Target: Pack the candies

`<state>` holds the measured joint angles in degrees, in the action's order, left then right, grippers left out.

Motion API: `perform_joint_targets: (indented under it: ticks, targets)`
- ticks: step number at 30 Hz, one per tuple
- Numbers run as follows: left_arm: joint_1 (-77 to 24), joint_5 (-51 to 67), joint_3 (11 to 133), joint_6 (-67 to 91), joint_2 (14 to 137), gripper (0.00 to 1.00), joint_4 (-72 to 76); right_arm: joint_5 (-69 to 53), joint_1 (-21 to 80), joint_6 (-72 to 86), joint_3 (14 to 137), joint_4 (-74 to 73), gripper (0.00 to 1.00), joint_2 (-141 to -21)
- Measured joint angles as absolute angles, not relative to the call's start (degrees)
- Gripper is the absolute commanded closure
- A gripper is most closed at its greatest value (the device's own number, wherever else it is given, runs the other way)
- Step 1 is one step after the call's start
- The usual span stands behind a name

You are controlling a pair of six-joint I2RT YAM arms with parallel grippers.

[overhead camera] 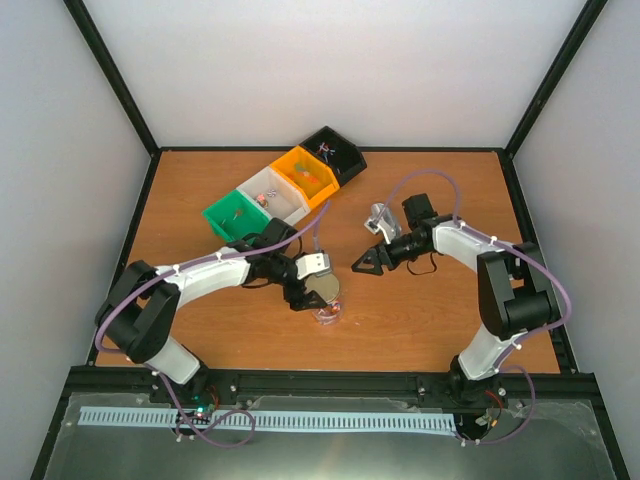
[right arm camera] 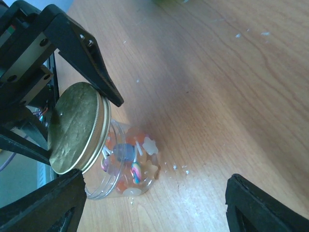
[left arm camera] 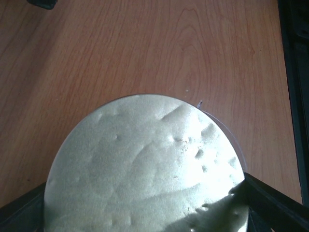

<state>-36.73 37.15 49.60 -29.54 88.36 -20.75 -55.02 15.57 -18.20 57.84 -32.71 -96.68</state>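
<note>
A clear plastic jar (right arm camera: 145,181) stands on the wooden table and holds several candies (right arm camera: 131,163) in orange, white, pink and blue. My left gripper (overhead camera: 318,292) is shut on the round gold lid (right arm camera: 73,128) and holds it at the jar's mouth, slightly off-centre. In the left wrist view the lid (left arm camera: 145,164) fills the lower half, between my fingers (left arm camera: 273,203). My right gripper (right arm camera: 154,212) is open and empty, just right of the jar (overhead camera: 329,312) and pointing at it. A few more candies lie in the bins.
A row of four bins runs diagonally at the back: green (overhead camera: 222,215), white (overhead camera: 277,186), orange (overhead camera: 292,162), black (overhead camera: 345,152). A shiny camera mount sits on my right wrist. White crumbs (right arm camera: 181,167) lie by the jar. A black frame edges the table.
</note>
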Motion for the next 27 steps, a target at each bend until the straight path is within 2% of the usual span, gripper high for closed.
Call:
perform_joint_targets:
  ticks: [27]
  targets:
    - [-41.21,34.44,47.2,-24.53,89.69,0.08,-16.23,-54.37,21.82,-19.66,55.33,-32.27,0.19,-99.02]
